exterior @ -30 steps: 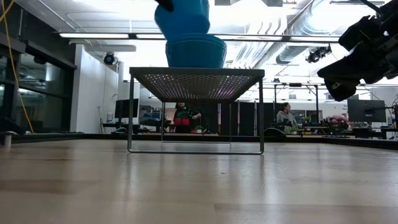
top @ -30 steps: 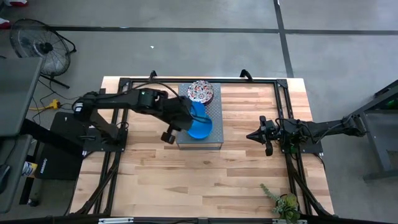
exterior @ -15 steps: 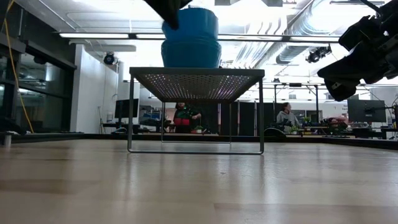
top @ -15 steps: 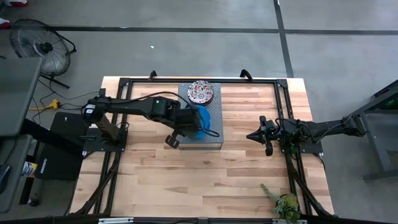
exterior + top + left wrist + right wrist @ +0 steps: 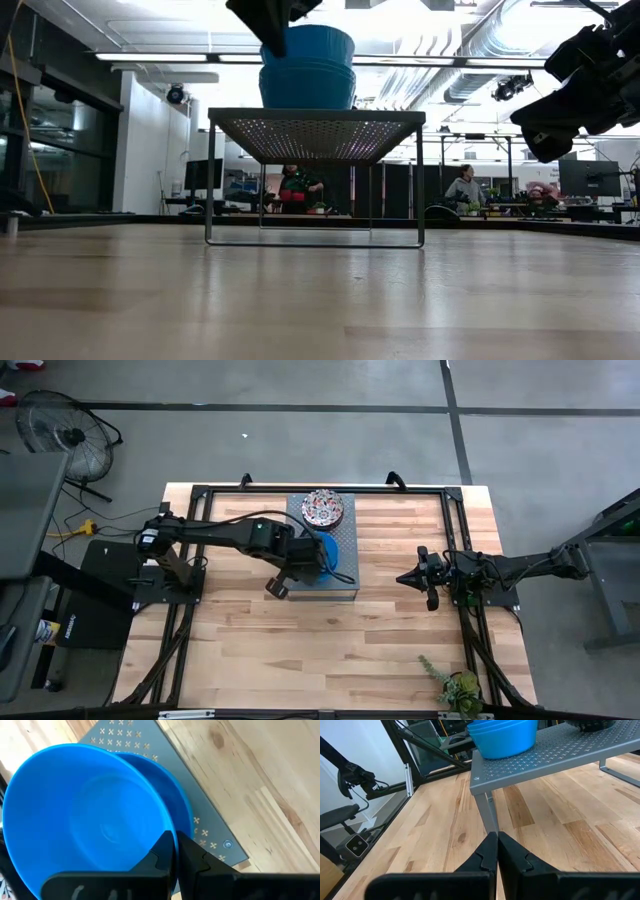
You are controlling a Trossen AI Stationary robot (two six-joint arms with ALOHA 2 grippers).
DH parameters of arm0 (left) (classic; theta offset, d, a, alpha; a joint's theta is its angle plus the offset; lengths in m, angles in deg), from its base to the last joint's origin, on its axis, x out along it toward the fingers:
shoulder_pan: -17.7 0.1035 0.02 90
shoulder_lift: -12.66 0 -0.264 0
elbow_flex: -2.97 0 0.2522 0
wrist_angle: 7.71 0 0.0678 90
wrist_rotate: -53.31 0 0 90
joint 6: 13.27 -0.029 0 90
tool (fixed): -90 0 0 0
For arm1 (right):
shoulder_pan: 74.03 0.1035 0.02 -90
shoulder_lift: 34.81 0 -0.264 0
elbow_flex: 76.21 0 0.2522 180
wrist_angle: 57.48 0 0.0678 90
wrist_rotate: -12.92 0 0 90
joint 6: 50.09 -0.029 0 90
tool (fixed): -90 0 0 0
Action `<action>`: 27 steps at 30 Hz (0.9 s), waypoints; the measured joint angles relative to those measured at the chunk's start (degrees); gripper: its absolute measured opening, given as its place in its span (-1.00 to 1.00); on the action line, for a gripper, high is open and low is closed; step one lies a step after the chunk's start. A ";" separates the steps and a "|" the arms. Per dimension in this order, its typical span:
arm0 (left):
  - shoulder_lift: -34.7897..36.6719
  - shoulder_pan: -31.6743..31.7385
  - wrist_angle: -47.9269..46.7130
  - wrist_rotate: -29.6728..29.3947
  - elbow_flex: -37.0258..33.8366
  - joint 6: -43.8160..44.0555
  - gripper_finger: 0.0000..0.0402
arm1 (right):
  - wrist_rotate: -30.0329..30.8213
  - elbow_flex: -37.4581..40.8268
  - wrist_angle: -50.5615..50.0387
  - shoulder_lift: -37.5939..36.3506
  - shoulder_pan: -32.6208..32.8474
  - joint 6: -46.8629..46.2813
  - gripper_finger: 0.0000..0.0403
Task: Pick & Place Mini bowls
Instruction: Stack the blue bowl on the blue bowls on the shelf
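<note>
Blue bowl (image 5: 90, 820) in left gripper (image 5: 174, 851)

The left gripper (image 5: 175, 851) has come down over the grey perforated stand (image 5: 340, 582) (near its front edge), lowering the tilted blue bowl (image 5: 306, 45) level into the blue stack (image 5: 306, 86), where it now nests.

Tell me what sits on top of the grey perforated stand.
On the grey stand: a stack of blue bowls, the left gripper shut on the top bowl's rim, and a floral stack behind. How many bowls each stack holds is hidden by nesting.
</note>
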 joint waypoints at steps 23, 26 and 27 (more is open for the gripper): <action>-1.11 0.02 -0.13 -0.11 -0.02 -1.04 -0.81 | 0.00 0.01 0.00 0.00 0.00 0.00 -1.00; -1.11 0.02 -0.07 -0.18 -0.02 -1.07 -0.73 | 0.00 0.00 -0.01 0.00 0.00 0.00 -1.00; -1.11 0.02 0.01 -0.30 -0.02 -1.19 -0.70 | 0.02 -0.01 -0.01 0.00 0.00 0.00 -1.00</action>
